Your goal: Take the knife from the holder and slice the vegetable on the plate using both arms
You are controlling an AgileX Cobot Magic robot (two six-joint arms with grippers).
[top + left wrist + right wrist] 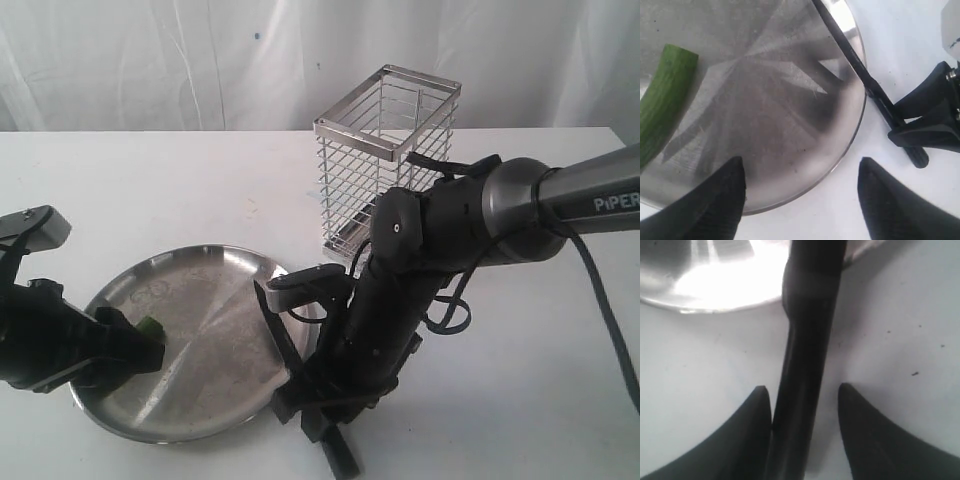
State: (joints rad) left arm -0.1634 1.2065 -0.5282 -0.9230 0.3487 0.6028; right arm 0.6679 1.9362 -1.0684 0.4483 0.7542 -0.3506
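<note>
The right gripper (804,390) straddled the handle of the knife (807,355), one finger touching it and the other just clear, so it was not yet clamped; it ought to close squarely before lifting. The blade lay across the rim of the plate (225,262) (a snag risk if dragged). The left gripper (800,167) gaped empty near the vegetable (664,97) on the plate. The holder (385,150) stood well behind, with bare table (520,400) alongside

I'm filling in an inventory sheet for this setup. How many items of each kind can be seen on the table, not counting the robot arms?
Knife: 1
Plate: 1
Wire holder: 1
Green vegetable piece: 1
Total: 4
</note>
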